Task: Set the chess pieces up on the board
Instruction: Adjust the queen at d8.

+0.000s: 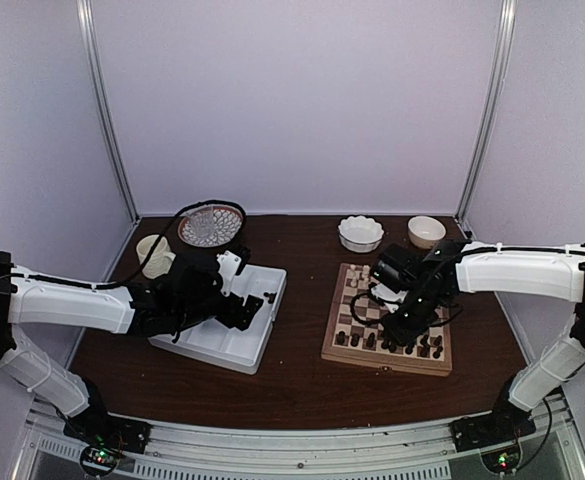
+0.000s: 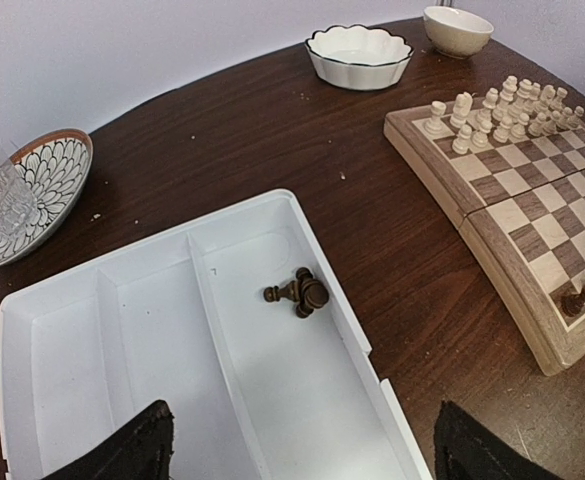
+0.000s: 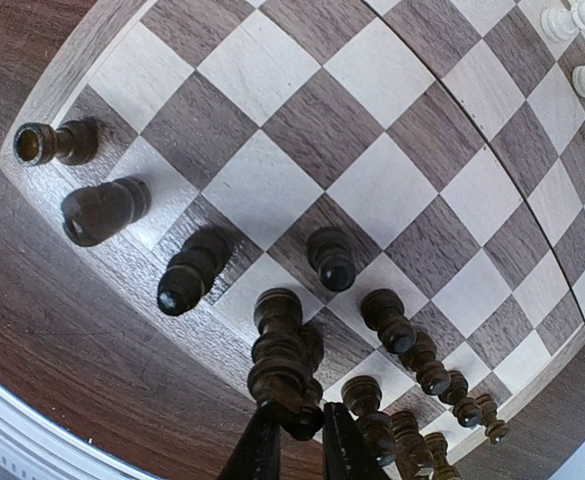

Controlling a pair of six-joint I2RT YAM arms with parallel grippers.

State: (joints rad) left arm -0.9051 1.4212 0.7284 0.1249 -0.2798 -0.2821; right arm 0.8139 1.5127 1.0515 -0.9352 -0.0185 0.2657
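The board (image 1: 336, 346) lies right of centre, with pale chessmen (image 2: 502, 110) along its far edge. Several dark chess pieces (image 3: 187, 275) stand in its two near rows. My right gripper (image 3: 300, 415) hangs low over the near edge of the board (image 3: 372, 190), and its fingers are shut on the top of a dark piece (image 3: 282, 355). Two or three more dark pieces (image 2: 300, 291) lie in a heap in the right compartment of the white tray (image 2: 152, 340). My left gripper (image 2: 307, 445) stands wide open above that tray, holding nothing.
A patterned plate (image 1: 211, 224) and a clear glass (image 2: 2, 200) sit at the back left, beside a cream cup (image 1: 153, 255). A scalloped white bowl (image 1: 360, 232) and a small cream bowl (image 1: 426, 230) stand behind the board. The tray (image 1: 222, 345) lies left of the board.
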